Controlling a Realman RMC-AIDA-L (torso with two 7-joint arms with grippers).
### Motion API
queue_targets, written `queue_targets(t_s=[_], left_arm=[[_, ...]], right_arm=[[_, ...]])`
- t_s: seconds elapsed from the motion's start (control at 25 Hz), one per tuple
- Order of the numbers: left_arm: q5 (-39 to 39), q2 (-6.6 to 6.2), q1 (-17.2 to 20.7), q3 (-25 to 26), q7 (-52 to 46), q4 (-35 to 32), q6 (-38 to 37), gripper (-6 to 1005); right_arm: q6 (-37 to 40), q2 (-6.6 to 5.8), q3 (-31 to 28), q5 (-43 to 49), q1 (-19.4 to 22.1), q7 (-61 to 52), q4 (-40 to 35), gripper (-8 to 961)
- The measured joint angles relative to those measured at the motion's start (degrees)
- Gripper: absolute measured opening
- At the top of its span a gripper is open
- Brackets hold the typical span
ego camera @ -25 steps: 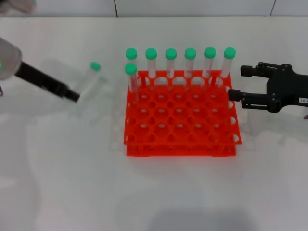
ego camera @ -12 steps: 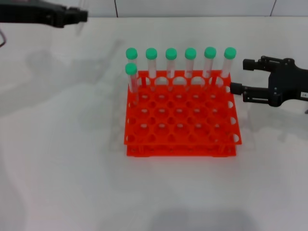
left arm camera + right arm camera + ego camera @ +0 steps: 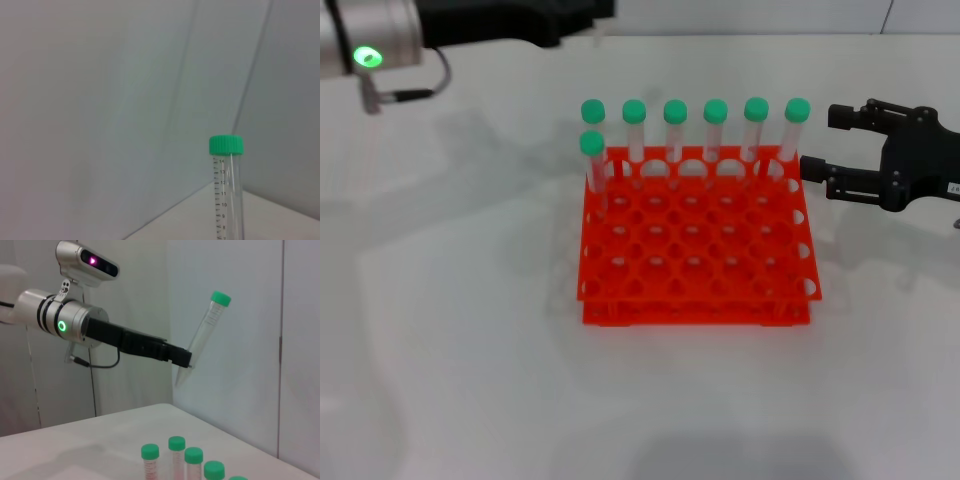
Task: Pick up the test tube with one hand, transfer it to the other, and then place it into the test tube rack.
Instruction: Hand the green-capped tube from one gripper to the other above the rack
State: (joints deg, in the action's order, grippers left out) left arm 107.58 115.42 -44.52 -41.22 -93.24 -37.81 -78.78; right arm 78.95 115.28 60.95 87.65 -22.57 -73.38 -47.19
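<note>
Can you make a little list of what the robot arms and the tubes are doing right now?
left gripper: raised in the air, shut on the tube near its lower end
tube: tilted, green cap on top
right gripper: open, empty, beside the rack's right side
rack: orange, on the white table
tubes in rack: seven, six in the back row, one in front at the left

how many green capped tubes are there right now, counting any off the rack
8. Six stand along the back row of the test tube rack, from to; one sits in the second row at its left end. The last test tube is held aloft by the left gripper.
</note>
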Motion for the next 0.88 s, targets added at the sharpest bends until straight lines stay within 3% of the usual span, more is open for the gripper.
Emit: queue_targets(t_s=[0.28,0.88], left_arm=[[-2.5,2.39,-0.3,-0.2,9.8,4.9,-1.7,208],[-2.8,2.75,0.1,-6.3,14.4,7.4,-3.9,213]], right_arm=[[0.3,-0.10,-0.2,-0.2,0.1,0.3,0.1,757],[0.6,-0.14,-3.8,-1.3,0.0,0.3,-0.6,757]])
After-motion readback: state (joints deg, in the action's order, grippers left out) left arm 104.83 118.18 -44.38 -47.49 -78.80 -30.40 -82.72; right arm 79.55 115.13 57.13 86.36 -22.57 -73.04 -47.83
